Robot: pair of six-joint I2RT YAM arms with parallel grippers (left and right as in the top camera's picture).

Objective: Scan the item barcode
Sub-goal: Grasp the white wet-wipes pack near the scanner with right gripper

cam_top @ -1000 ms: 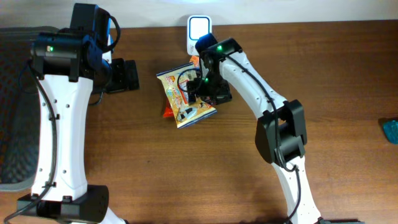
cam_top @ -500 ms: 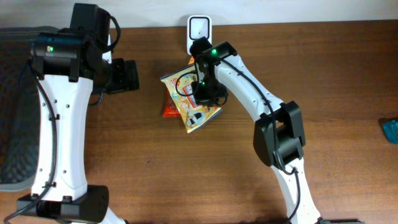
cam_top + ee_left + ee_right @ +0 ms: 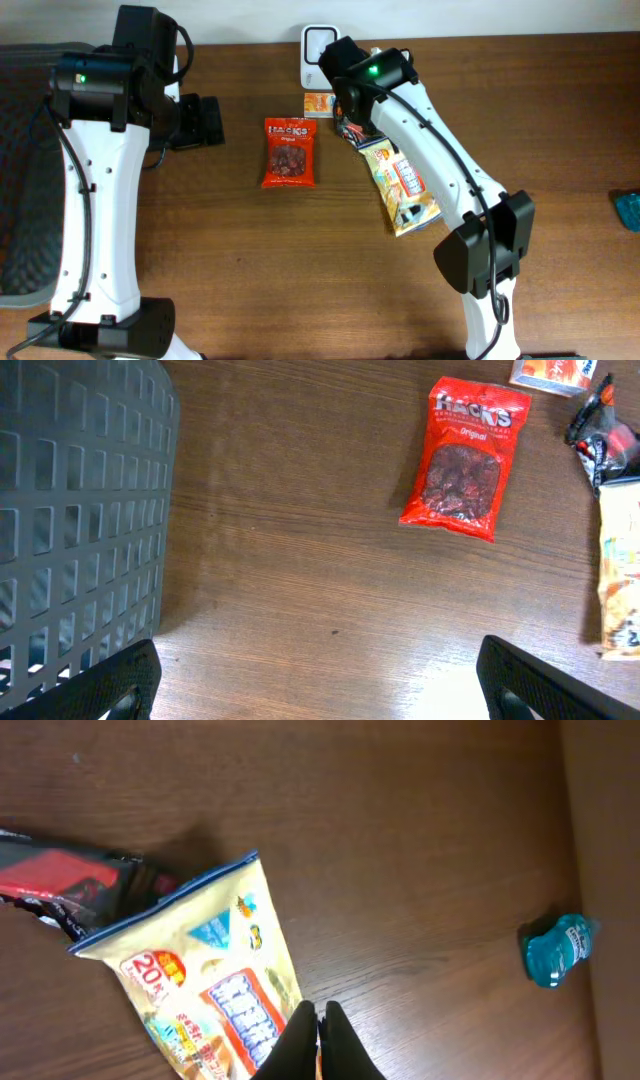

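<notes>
Snack bag [image 3: 405,190] first: the yellow one, which we take to be the item to scan. The right gripper [image 3: 318,1020] has its fingers pressed together on one end of it, so the bag runs away from the jaws, up and to the left in the wrist view, with its printed face showing. From above, the grip is hidden under the arm's own link, so we cannot say for sure whether the bag hangs clear of the table [image 3: 200,280] or rests on it.

Its long axis lies on a slant, and the end away from the gripper points roughly toward the scanner [image 3: 318,45], which stands beyond that end. We judge the coming move to be a release of the bag, leaving it on the table about where it is. We see no barcode on the face that shows.

The right arm is much the nearer. The left gripper [image 3: 315,660] stands wide open and holds nothing, well apart beyond a red bag [image 3: 288,152]. A dark packet [image 3: 348,128] lies just at the bag's far end, and an orange box [image 3: 318,103] sits between it and the scanner. A blue thing [image 3: 558,948] lies well off to the other side, and a basket [image 3: 80,510] is beside the left gripper.
</notes>
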